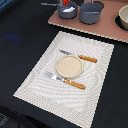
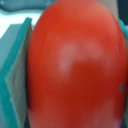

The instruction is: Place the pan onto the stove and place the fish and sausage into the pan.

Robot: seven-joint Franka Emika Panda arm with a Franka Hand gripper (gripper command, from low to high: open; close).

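Observation:
In the wrist view the red sausage (image 2: 75,65) fills nearly the whole picture, pressed against a teal finger pad (image 2: 15,75) of my gripper (image 2: 70,67), which is shut on it. In the exterior view the small dark pan (image 1: 67,11) stands on the pinkish-brown stove (image 1: 105,25) at the back, its thin handle (image 1: 50,4) pointing to the exterior view's left. The white fish (image 1: 69,8) lies inside the pan. A bit of red, the sausage (image 1: 65,2), shows just above the pan at the picture's top edge. The arm itself is out of the exterior view.
A larger grey pot (image 1: 91,12) stands on the stove next to the pan, and a pale bowl (image 1: 123,19) at the stove's right end. In front lies a striped placemat (image 1: 35,80) with a round plate (image 1: 68,65) and two orange-handled cutlery pieces (image 1: 88,59).

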